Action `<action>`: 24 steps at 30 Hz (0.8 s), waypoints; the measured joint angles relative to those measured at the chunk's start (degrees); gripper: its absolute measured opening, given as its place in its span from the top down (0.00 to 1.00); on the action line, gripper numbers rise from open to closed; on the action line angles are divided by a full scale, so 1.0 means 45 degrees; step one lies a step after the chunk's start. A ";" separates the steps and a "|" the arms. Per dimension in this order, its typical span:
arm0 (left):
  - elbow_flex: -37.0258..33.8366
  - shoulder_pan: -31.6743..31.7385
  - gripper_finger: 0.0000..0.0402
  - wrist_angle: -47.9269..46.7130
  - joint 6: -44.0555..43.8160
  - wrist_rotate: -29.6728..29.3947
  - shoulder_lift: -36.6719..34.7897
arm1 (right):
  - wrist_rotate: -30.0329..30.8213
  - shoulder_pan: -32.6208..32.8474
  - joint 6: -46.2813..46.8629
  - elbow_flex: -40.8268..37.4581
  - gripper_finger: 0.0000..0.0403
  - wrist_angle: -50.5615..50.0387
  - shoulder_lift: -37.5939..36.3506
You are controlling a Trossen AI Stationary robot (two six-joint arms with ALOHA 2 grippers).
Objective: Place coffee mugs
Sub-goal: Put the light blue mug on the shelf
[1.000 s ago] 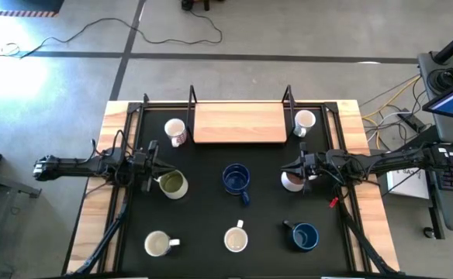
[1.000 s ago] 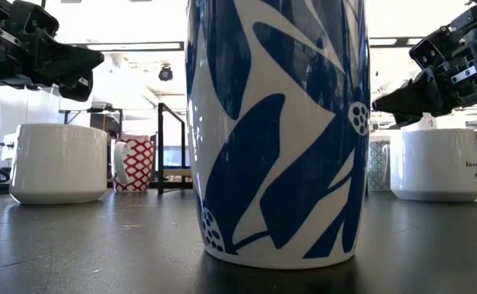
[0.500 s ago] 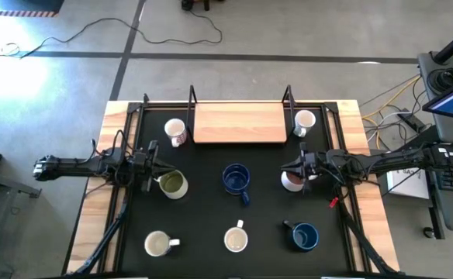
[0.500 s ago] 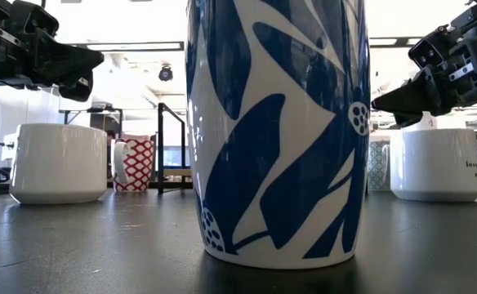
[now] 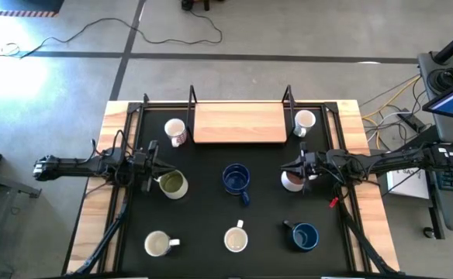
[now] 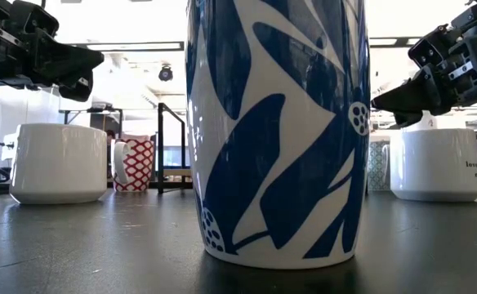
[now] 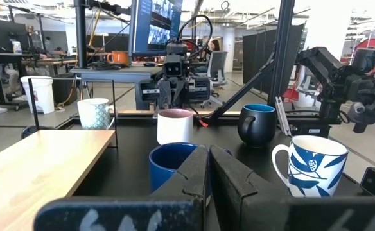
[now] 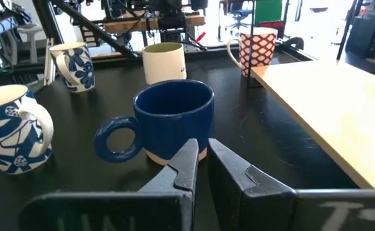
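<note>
From the shelf [image 5: 239, 124] down to the mugs, I judged both arms idle: left gripper [image 5: 155, 165] closed, empty beside the olive mug [image 5: 172, 184], right gripper [image 5: 293, 164] closed, empty over the pinkish mug [image 5: 292, 180], needing opening first.

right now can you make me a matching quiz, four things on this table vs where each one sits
Things:
1. red-print mug
2. wooden board
3. blue mug
4. left gripper

Places:
a. table's middle
b. far edge, between the black posts
c. above the olive mug
d. beside the board's left end

Pairs: 1-d, 2-b, 3-a, 4-c
</note>
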 joint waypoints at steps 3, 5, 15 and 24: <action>0.0000 -0.0001 1.00 0.0000 0.0001 0.0000 0.0000 | 0.1014 0.0000 -0.0325 -0.0001 0.94 0.0022 0.0000; 0.0000 0.0000 1.00 0.0000 0.0002 -0.0002 0.0000 | 0.1481 -0.0004 0.0245 0.0002 0.94 0.0019 0.0000; 0.0000 0.0002 1.00 0.0000 0.0002 -0.0002 0.0000 | 0.2836 0.0000 0.0757 0.0002 0.94 0.0047 0.0005; 0.0000 -0.0001 1.00 0.0003 0.0001 -0.0002 0.0000 | 0.2787 0.0000 0.1390 -0.0002 0.94 0.0734 0.0005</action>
